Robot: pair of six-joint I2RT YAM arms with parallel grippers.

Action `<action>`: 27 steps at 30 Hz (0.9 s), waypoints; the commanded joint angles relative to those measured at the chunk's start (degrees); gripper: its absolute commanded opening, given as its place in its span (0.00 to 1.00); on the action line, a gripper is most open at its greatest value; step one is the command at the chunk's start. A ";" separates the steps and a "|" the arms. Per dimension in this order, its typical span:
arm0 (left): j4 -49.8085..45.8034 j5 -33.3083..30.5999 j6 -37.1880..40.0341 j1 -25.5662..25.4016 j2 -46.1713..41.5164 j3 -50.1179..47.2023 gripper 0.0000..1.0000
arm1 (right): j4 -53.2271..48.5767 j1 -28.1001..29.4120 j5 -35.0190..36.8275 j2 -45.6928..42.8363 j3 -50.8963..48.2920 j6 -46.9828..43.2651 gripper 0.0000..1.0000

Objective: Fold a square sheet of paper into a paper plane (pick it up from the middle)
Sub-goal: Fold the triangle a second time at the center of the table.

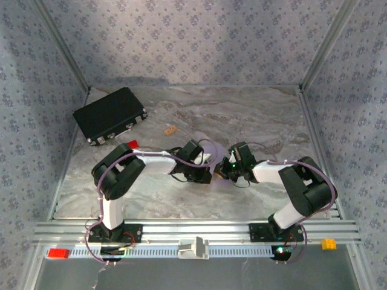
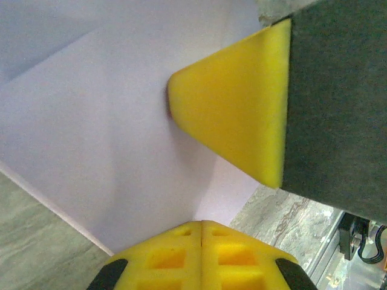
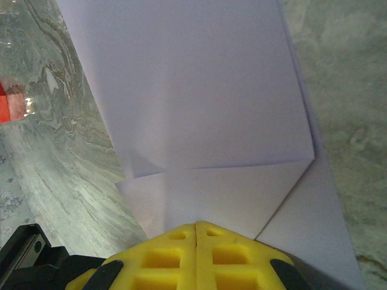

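The pale lilac sheet of paper (image 3: pixel 199 103) lies flat on the marble table, with flaps folded over it and diagonal creases showing. My right gripper (image 3: pixel 196 226) is shut, and its yellow tips rest on the paper's near part. In the left wrist view the same paper (image 2: pixel 91 121) spreads under my left gripper (image 2: pixel 201 223), also shut with its tips on the sheet. The right gripper's yellow finger (image 2: pixel 236 115) presses the paper just ahead of it. From above, the two grippers, left (image 1: pixel 211 175) and right (image 1: pixel 224 171), meet tip to tip at the table's middle and hide the paper.
A black case (image 1: pixel 110 115) lies at the back left. A small red block (image 1: pixel 132 144) sits near the left arm and a tan block (image 1: pixel 170 129) lies behind the grippers. The aluminium rail (image 1: pixel 193 229) runs along the near edge. Patterned walls enclose the table.
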 commanded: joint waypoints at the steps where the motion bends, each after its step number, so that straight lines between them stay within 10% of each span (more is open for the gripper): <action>1: 0.33 0.74 -0.67 -0.24 0.03 -1.31 0.01 | -5.17 -0.32 2.63 -0.05 -1.56 0.27 0.06; 27: -3.33 1.37 0.03 -1.29 -7.30 -5.64 0.00 | -5.28 -0.41 2.73 -0.53 -1.85 0.10 0.06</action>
